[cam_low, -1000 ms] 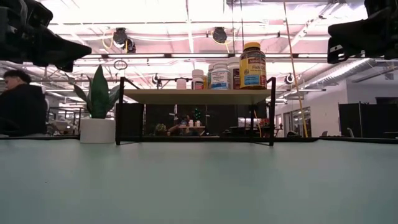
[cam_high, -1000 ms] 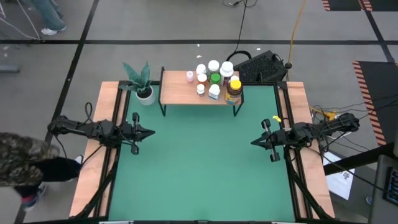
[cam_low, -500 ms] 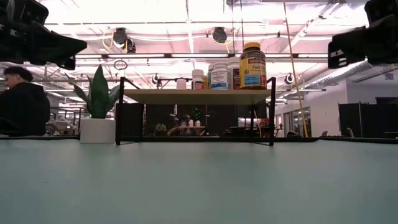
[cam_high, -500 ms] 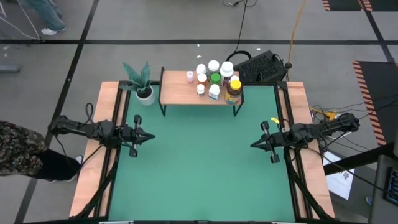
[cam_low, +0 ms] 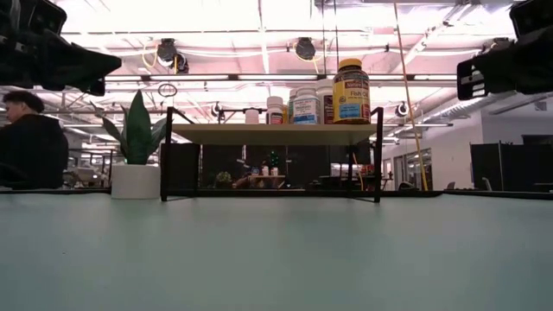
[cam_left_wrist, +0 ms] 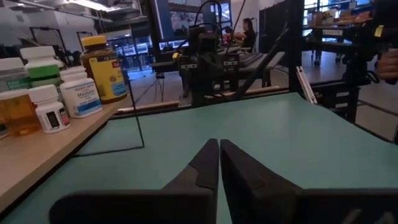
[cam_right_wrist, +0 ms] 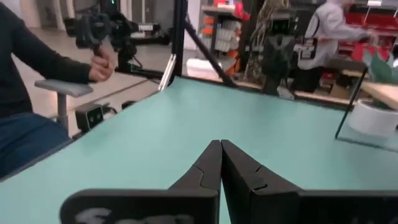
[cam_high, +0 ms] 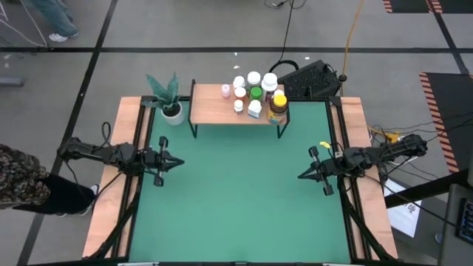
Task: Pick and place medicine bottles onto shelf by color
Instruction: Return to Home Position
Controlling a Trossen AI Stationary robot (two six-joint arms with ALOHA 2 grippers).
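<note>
since the bottles (cam_high: 255, 92) all stand on the shelf (cam_high: 211, 111), my left gripper (cam_high: 179, 159) and right gripper (cam_high: 301, 175) (both pressed together, empty) have eased back to the sides of the table (cam_high: 236, 207), so sorting looks finished.

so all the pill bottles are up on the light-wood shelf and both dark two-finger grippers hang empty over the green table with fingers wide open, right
Not open: both are shut. The left wrist view shows the left gripper closed tip to tip, the right wrist view the same for the right gripper. The pill bottles do stand on the light-wood shelf.
</note>
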